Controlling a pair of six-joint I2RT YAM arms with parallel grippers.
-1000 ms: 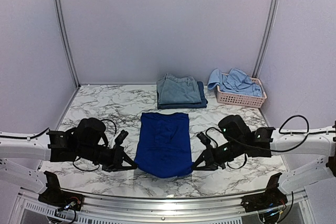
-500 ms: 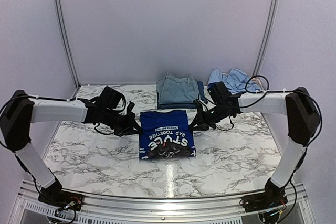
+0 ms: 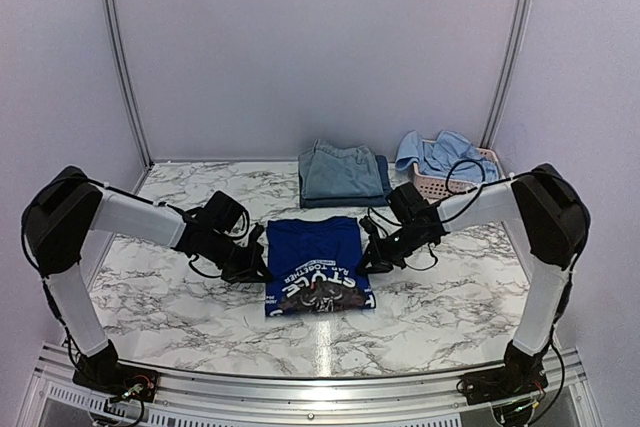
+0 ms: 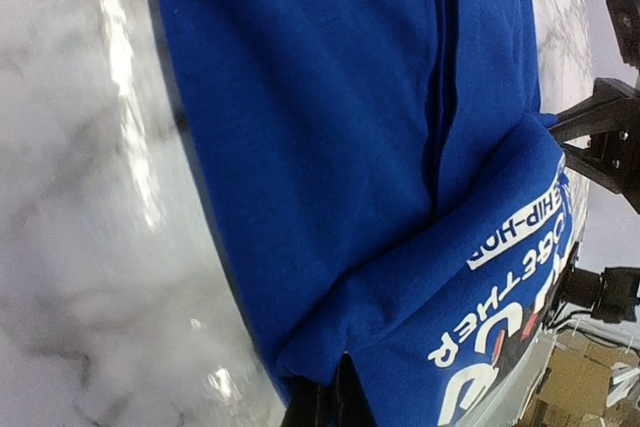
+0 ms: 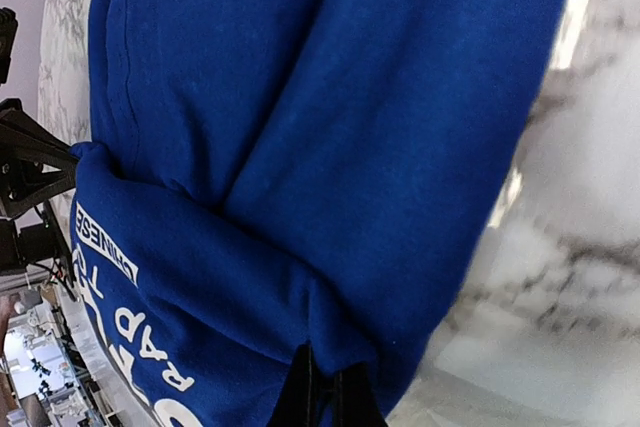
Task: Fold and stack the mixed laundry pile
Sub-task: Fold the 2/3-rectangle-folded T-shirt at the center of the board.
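Royal-blue T-shirt (image 3: 318, 265) lying folded mid-table on marble table (image 3: 450, 297), lettered flap on top at near end. Both arms reaching low and inward, left gripper (image 3: 262, 272) at flap's left edge and right gripper (image 3: 365, 262) at its right edge, each finger pair pinching blue cloth. White lettering upside down from near side: "RAP TOGETHER" readable, "HIP-HO" on a white strip, bigger word unclear.
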